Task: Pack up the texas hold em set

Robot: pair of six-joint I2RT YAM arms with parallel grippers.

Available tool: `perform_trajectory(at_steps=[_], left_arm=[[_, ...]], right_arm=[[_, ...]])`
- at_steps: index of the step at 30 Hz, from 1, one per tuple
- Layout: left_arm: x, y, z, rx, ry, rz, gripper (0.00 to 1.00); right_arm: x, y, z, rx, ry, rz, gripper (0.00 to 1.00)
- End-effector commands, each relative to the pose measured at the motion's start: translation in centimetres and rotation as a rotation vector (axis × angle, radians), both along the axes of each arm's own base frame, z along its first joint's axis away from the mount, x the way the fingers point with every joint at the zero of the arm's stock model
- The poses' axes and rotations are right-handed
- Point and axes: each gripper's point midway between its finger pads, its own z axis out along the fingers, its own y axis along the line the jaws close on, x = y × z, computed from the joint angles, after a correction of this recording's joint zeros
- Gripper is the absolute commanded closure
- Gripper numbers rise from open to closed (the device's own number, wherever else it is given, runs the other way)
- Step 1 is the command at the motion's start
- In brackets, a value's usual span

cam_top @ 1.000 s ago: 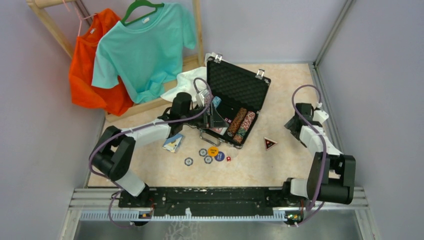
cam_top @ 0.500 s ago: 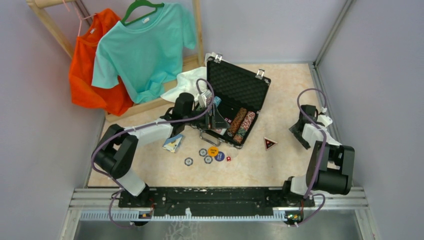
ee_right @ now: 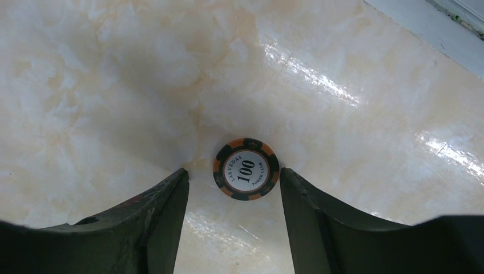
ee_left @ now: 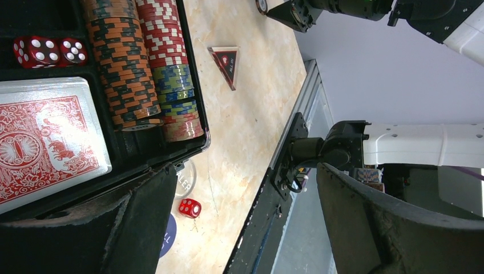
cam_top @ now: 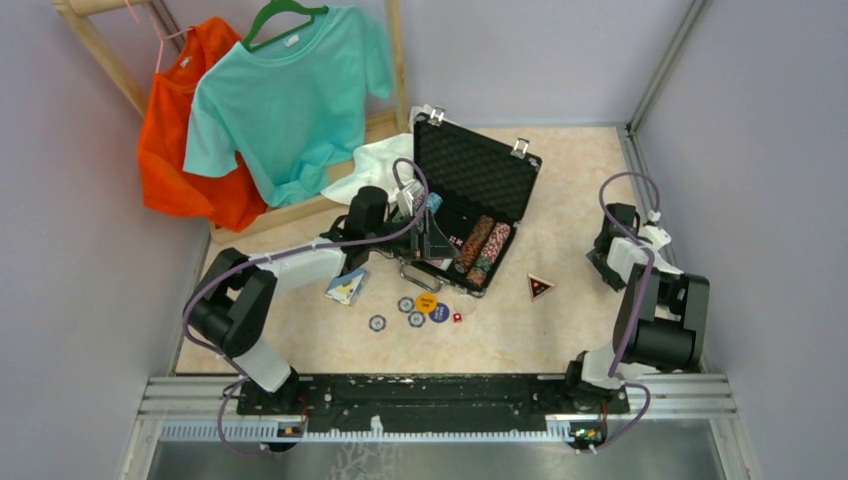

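Gathering stray pieces is the step in hand: the right gripper (ee_right: 233,174) straddles an orange chip (ee_right: 246,169) on the glossy marble-look table (ee_right: 114,68), jaws apart, seemingly not touching it. Next it must pinch the thin edge and carry it to the open case (cam_top: 470,175) mid-table. The left gripper (ee_left: 245,166) hangs wide, empty, over the case's front. A teal shirt (cam_top: 290,90) hangs behind, grey walls (cam_top: 80,250) around.

The red card deck (ee_left: 51,140) runs off the left edge.
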Motion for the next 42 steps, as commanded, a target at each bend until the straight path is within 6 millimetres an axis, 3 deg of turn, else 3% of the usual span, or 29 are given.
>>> perform_trajectory(at_steps=[1, 22, 28, 35, 42], left_arm=[[-0.5, -0.2, 0.3, -0.022, -0.02, -0.025, 0.04], [-0.6, -0.2, -0.2, -0.032, -0.008, -0.03, 0.04], [-0.5, -0.1, -0.3, -0.03, -0.005, -0.028, 0.04], [-0.3, -0.4, -0.3, -0.034, 0.006, -0.03, 0.04], [0.1, -0.6, 0.0, -0.042, 0.009, -0.02, 0.04]], right_arm=[[0.4, -0.6, -0.4, 0.005, 0.006, -0.031, 0.42], [0.9, -0.3, -1.5, 0.029, 0.027, 0.003, 0.56], [1.4, 0.1, -1.8, 0.046, 0.021, 0.038, 0.31], [1.2, 0.5, -2.1, 0.038, 0.071, 0.077, 0.3], [0.9, 1.7, -2.2, 0.024, 0.127, 0.127, 0.38]])
